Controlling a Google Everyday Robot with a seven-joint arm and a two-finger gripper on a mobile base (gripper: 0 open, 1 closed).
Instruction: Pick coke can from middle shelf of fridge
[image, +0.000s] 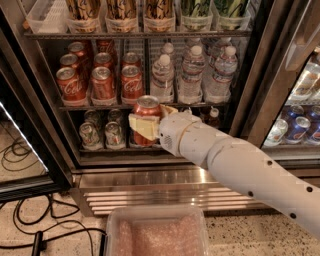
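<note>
The claw pinches the coke can, which is upright, just in front of the fridge and slightly below the middle shelf rail. The step in hand looks like carrying the can out. The next move probably calls for a straight pull back that keeps the can level.

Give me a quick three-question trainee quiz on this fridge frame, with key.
1. True or false: the tool, held before the fridge, is shut on a coke can.
2. What stands right of the red cans on the middle shelf? A blue cans; B water bottles; C tubs.
3. Fill in: the shelf's front row holds ___ red cans.
Key: 1 true; 2 B; 3 three.
</note>
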